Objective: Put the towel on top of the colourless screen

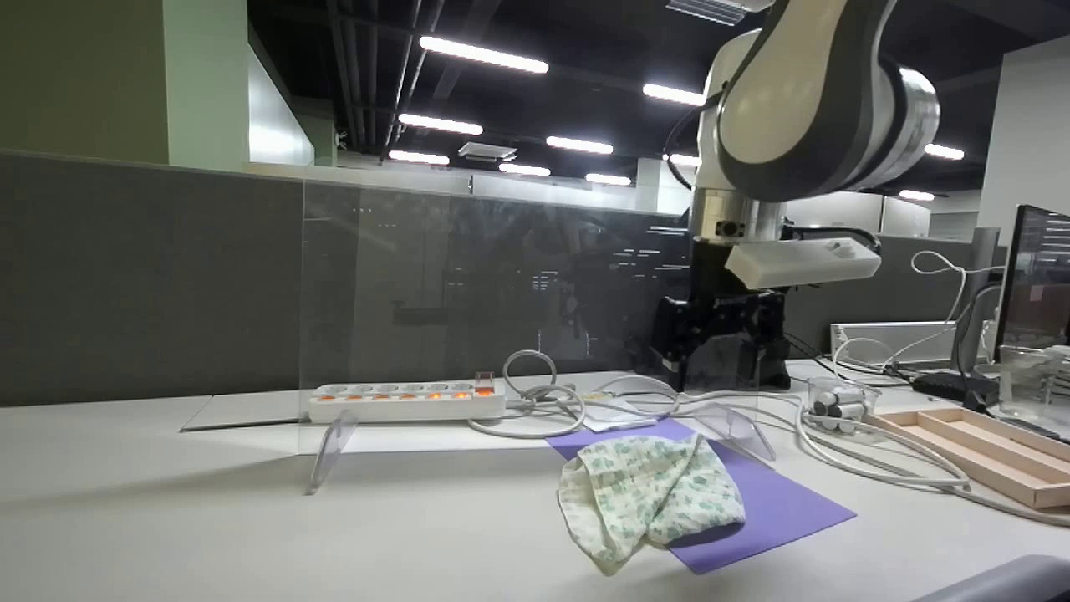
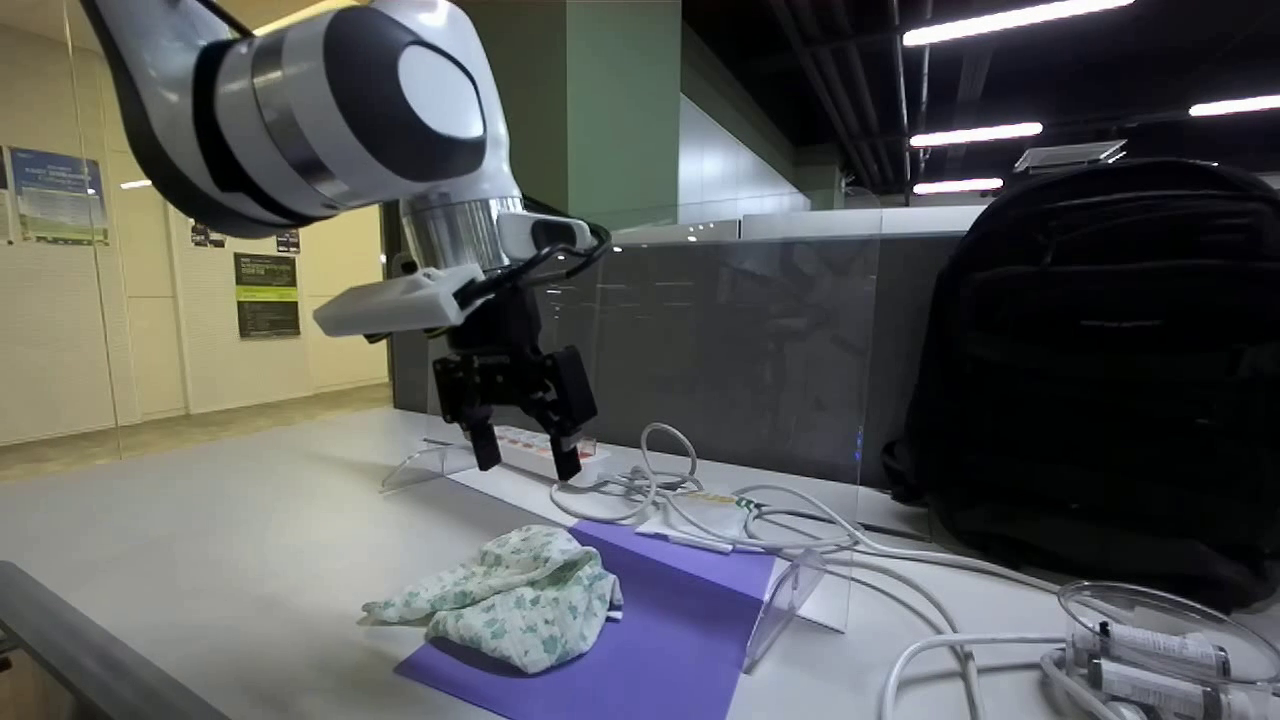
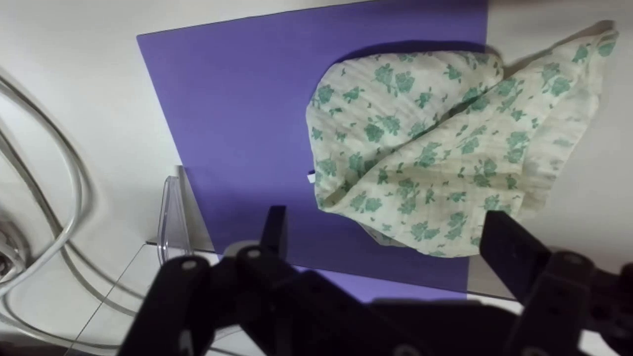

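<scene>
**Flower-printed towel (image 1: pixel 648 493) lies near clear screen (image 1: pixel 468 284) while gripper (image 2: pixel 526 458) hangs spread above table (image 1: pixel 167 510)**

The towel sits in a crumpled, folded heap, partly on a purple sheet (image 2: pixel 665 640) and partly on the bare table. It is on the side of the clear screen away from the table edge that meets the grey partition (image 1: pixel 150 276). One tapering end trails off the sheet.

The gripper's black fingers (image 3: pixel 275 231) stand far apart in the wrist view, with the towel in sight past their tips; gripper and towel do not touch.

The clear screen stands upright on transparent feet (image 1: pixel 330 451), roughly along the partition edge, and the sheet passes beneath it. Between it and that edge lie a white power strip (image 1: pixel 405 405), some orange switches glowing, and loops of pale cable (image 3: pixel 76 190). The strip lies towards the table corner visible in an exterior view.

A black backpack (image 2: pixel 1100 380) stands by the partition edge. A clear bowl (image 2: pixel 1080 622) holds small labelled cylinders (image 2: pixel 1160 648); near it is a compartmented wooden tray (image 1: pixel 978 450).
</scene>
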You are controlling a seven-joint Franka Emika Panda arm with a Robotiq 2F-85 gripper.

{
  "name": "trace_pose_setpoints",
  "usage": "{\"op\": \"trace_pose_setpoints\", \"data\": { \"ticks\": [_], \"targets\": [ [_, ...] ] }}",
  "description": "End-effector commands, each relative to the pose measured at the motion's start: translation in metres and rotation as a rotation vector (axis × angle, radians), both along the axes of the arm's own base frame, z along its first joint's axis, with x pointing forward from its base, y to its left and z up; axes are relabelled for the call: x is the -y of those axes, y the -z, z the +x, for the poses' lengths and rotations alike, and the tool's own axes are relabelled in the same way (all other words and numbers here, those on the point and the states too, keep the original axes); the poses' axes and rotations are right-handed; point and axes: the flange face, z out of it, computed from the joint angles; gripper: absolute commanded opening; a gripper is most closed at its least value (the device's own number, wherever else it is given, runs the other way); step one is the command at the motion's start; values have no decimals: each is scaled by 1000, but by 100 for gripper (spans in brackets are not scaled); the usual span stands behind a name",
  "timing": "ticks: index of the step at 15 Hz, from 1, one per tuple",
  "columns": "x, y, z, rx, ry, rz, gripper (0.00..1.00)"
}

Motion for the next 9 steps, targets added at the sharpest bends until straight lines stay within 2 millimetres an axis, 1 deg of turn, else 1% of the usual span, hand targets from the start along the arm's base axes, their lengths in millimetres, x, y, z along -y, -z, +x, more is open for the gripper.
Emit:
{"op": "trace_pose_setpoints", "data": {
  "ticks": [1, 9],
  "targets": [
    [2, 20, 14, 0, 63, -6, 100],
    [7, 73, 42, -52, 137, -21, 100]
  ]
}}
